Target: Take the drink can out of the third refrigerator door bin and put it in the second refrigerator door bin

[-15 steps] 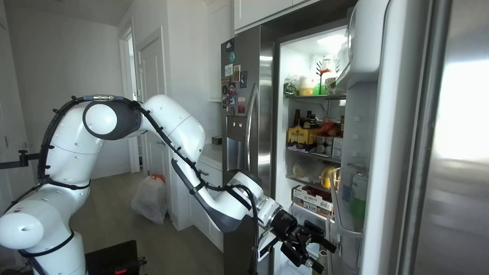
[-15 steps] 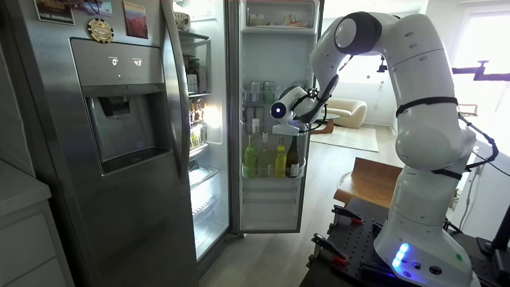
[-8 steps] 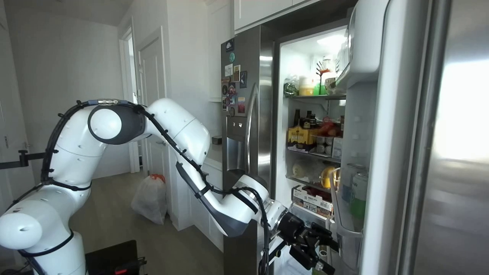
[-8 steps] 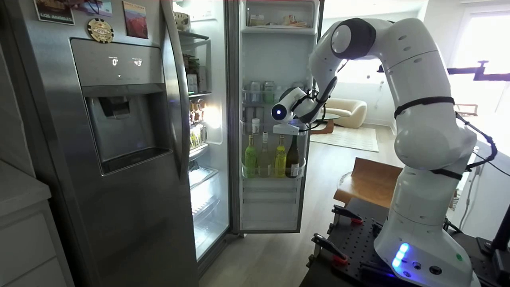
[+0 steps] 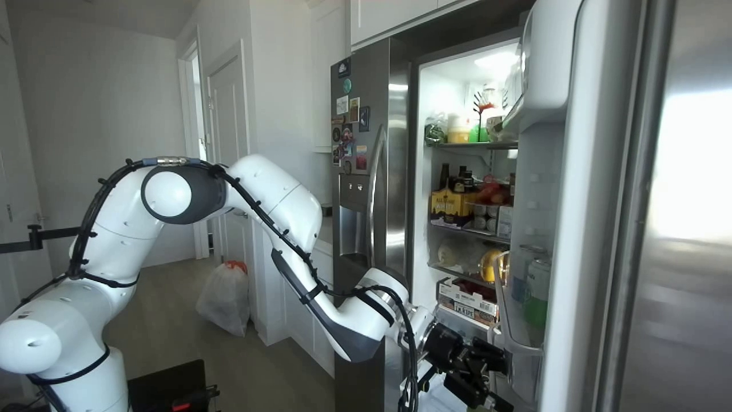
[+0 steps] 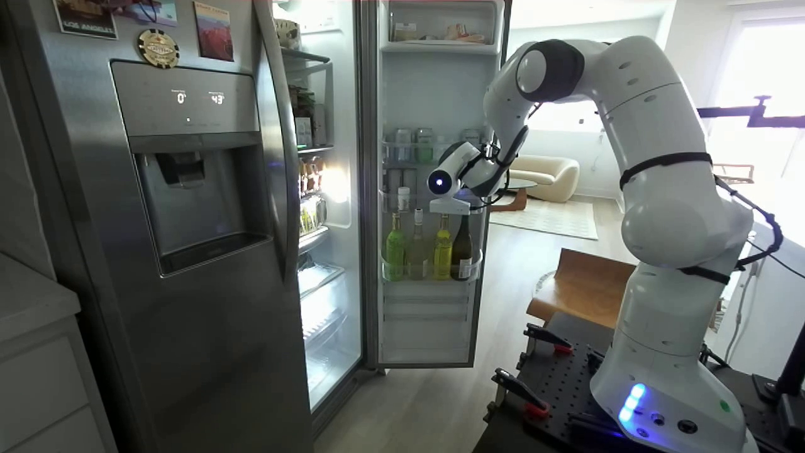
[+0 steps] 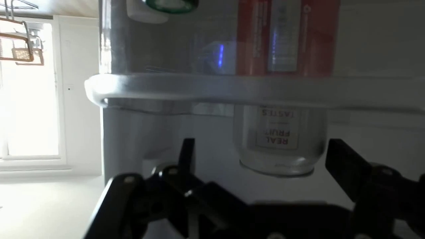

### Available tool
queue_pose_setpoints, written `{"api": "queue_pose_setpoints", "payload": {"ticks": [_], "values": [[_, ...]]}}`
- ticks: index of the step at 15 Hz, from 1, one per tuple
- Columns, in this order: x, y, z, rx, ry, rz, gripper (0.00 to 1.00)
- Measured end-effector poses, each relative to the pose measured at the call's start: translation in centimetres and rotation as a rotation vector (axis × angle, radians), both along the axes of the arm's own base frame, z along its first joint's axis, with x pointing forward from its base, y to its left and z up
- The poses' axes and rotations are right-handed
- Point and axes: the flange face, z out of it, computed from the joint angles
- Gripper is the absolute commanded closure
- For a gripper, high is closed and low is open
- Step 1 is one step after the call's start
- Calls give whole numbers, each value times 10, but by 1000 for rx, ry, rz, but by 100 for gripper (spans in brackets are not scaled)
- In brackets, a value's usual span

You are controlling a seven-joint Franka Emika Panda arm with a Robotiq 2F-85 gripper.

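Your arm (image 6: 651,123) arches down, well off the counter edge (image 6: 39,319); your gripper (image 7: 261,152), spread wide, faces one red can (image 7: 279,129), upright in a door bin (image 7: 172,87); at least four bottles (image 6: 443,251) stand lower.

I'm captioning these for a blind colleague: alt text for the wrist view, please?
The open black claw faces a red and silver drink can in a clear refrigerator door bin, its fingers showing either side of the can's silvery end. The picture is upside down, so the can's lettering reads inverted.
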Motion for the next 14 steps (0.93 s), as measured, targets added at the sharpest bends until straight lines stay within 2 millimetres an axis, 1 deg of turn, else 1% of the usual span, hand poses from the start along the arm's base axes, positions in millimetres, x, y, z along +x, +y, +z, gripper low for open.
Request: {"api": "queue_pose_setpoints", "payload": {"ticks": [12,13,14], "values": [[9,-17,-14,-50,17,39,0],[10,-18,-14,-53,18,42,25],[10,-19,-15,-55,20,43,26]]}}
